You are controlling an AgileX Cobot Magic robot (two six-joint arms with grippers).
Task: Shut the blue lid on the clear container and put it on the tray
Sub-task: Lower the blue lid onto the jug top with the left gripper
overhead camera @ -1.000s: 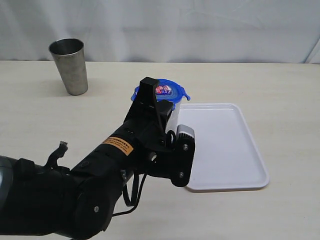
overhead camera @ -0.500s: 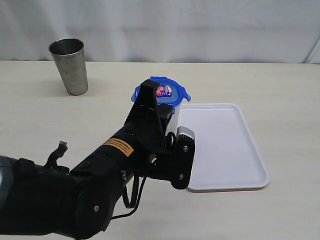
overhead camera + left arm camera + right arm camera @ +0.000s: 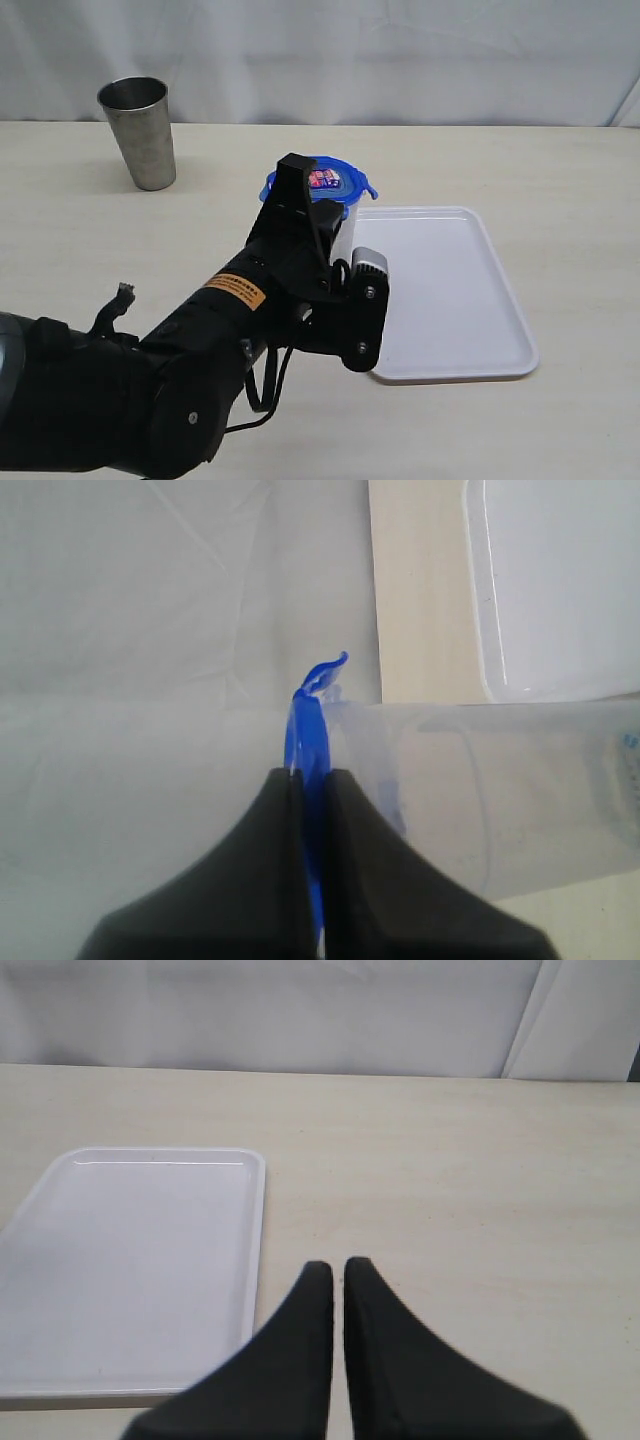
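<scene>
The blue lid lies on top of the clear container, which stands just left of the white tray; my left arm hides the container's lower part. My left gripper is shut on the lid's near edge. In the left wrist view the black fingers pinch the thin blue lid edge-on, with the clear container beside it and the tray beyond. My right gripper is shut with nothing in it, hovering over the table beside the tray; it does not show in the exterior view.
A grey metal cup stands at the back left of the table. A white curtain closes off the back. My bulky left arm covers the front left of the table.
The lid and my left gripper wobbled very slightly and came back to about the same place. Nothing else has moved.
</scene>
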